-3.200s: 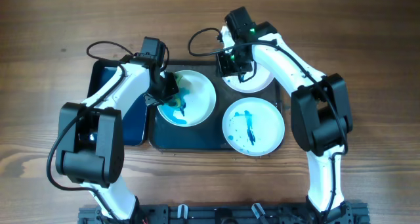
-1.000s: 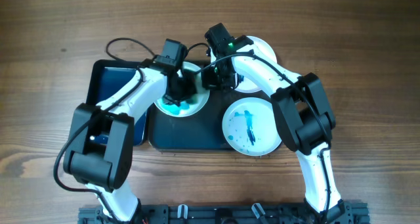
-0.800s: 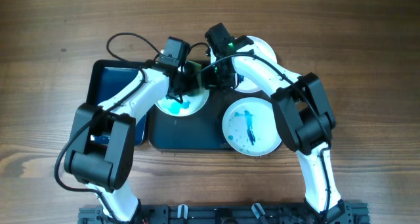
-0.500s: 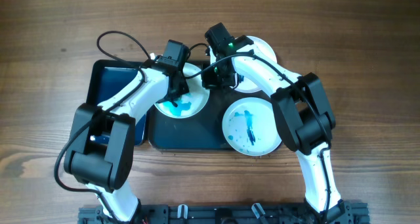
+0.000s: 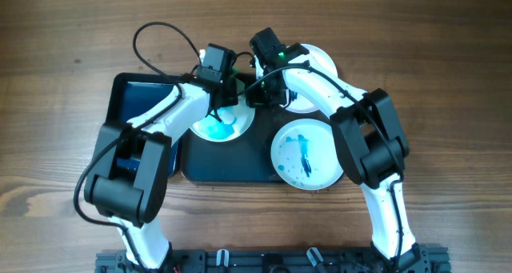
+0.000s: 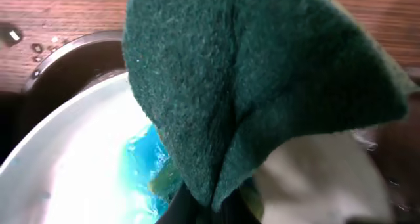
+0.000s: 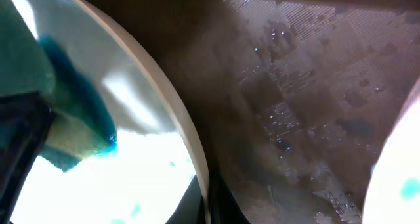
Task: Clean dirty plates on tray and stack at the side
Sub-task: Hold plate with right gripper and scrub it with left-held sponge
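A dirty plate (image 5: pixel 214 126) with a teal smear lies at the left of the tray (image 5: pixel 232 165). My left gripper (image 5: pixel 225 93) is shut on a green sponge (image 6: pixel 262 86) and presses it on the plate's (image 6: pixel 72 165) back part, in wet teal paint. My right gripper (image 5: pixel 258 97) is shut on this plate's right rim (image 7: pixel 200 178); the sponge (image 7: pixel 62 142) shows beyond it. A second dirty plate (image 5: pixel 308 154) with blue streaks lies front right. The third plate (image 5: pixel 318 65) lies back right, partly hidden by my right arm.
A smaller dark tray (image 5: pixel 138 103) lies left of the big tray, partly under my left arm. The wet tray floor (image 7: pixel 302 119) shows between the plates. Bare wooden table (image 5: pixel 64 49) surrounds the trays. The left arm's cable loops above the plate.
My right gripper left the back right plate and took hold of the left plate's rim. My left gripper rubbed the sponge back and forth and now sits nearer the plate's back edge.
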Controlling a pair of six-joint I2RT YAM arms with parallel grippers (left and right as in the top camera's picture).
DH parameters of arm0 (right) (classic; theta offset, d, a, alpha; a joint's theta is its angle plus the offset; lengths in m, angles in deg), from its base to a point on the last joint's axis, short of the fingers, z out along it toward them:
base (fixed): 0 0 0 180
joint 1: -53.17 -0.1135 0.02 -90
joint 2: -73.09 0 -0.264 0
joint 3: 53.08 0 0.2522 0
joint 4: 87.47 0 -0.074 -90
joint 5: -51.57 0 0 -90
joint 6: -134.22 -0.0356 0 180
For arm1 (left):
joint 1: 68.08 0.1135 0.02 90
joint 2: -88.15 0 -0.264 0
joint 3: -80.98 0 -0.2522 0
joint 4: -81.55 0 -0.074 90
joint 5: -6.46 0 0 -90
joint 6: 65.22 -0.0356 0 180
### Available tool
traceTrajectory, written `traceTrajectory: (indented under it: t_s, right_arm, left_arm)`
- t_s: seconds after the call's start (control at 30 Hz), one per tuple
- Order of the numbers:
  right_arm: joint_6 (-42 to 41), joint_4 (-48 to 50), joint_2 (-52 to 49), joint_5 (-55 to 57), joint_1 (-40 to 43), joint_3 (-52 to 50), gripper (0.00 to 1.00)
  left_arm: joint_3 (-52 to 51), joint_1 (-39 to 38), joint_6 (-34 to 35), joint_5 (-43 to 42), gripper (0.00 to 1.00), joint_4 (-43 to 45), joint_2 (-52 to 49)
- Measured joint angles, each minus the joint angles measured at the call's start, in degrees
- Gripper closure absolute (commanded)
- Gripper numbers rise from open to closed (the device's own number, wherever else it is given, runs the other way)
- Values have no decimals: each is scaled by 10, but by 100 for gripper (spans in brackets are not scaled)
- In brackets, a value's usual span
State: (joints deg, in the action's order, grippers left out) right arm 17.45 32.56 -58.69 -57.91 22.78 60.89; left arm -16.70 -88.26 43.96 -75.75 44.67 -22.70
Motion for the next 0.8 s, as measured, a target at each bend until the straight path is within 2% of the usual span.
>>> traceTrajectory:
  t_s: [0.27, 0.5, 0.57, 0.7, 0.8]
  right_arm:
    - [23, 3, 0, 0, 0, -1, 96]
    - [26, 6, 0, 0, 0, -3, 96]
    - [24, 5, 0, 0, 0, -3, 96]
    - [12, 5, 0, 0, 0, -3, 96]
    - [10, 5, 0, 0, 0, -3, 96]
  left_arm:
    - [27, 1, 11, 0, 96, -132, -7]
    - [26, 27, -52, -154, 96, -177, 5]
    - [26, 30, -23, -137, 96, -183, 5]
    - [24, 30, 93, -41, 96, -202, 9]
    - [23, 29, 145, -13, 96, -203, 9]
